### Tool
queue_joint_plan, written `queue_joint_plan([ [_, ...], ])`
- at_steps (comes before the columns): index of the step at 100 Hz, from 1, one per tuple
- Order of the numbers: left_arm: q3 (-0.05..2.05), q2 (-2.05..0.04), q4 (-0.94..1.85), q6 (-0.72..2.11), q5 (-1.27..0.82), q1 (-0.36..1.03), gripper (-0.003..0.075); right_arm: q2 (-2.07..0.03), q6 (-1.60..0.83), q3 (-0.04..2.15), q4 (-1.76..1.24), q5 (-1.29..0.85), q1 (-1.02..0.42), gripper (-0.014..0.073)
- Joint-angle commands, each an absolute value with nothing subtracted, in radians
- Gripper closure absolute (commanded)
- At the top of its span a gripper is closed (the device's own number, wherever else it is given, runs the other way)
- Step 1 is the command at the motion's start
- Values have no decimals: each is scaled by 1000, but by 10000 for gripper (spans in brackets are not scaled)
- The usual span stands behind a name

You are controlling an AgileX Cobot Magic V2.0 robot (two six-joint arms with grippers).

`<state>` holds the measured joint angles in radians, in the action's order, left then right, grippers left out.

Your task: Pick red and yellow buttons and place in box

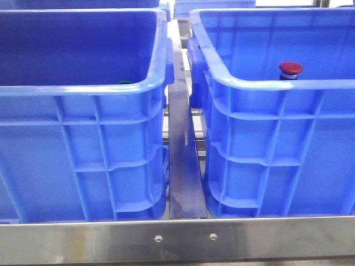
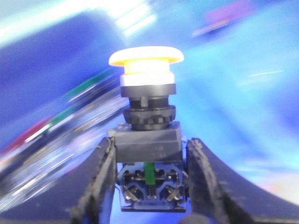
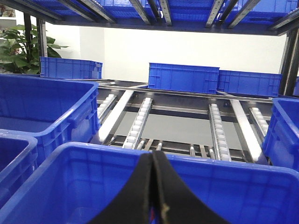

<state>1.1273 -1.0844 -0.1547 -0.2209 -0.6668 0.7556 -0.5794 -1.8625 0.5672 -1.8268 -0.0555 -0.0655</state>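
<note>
Yellow button [image 2: 146,55]: mushroom cap, pale yellow-orange and overexposed; white-silver collar, black threaded nut, grey block, contact base with a green strip. Stands upright, cap away from the fingers.
Left gripper [image 2: 149,186]: clamped on the yellow button's grey block and contact base, one dark finger [image 2: 96,186] against each side.
Red button [image 1: 290,68]: dark red domed cap over a silver collar; sits inside the right blue crate [image 1: 277,144], close behind its near wall.
Left blue crate [image 1: 83,144]: beside the right blue crate, apart from it, a steel rail [image 1: 182,160] between them; ribbed outer walls, thick rolled rim.
Green-capped item [image 1: 123,83]: a sliver only, just above the left blue crate's near rim.
Right gripper [image 3: 154,196]: fingers pressed together with nothing between them, above a blue crate's rim [image 3: 187,161]; roller tracks [image 3: 217,130] and further crates lie beyond it.
Hidden or unclear: red button's lower body cut off by the crate wall; crate floors not visible from the front; background behind the yellow button smeared by motion blur, so its position relative to the right blue crate cannot be told; neither arm shows in the front view.
</note>
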Motion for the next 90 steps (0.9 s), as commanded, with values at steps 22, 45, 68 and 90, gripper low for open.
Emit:
queue_joint_plan([
  [22, 1153, -1046, -164, -219, -568, 967, 739, -578, -1865, 594, -1935, -143, -61, 593],
  [45, 1153, -1069, -168, -219, -549, 1020, 739, -578, -1865, 594, -1935, -190, -61, 302],
  [68, 1153, -1079, -168, -219, -549, 1020, 739, -580, -1721, 594, -1935, -353, -61, -44],
  [90, 1153, -1079, -168, -219, -549, 1020, 739, -640, -1398, 595, -1935, -617, -61, -12],
])
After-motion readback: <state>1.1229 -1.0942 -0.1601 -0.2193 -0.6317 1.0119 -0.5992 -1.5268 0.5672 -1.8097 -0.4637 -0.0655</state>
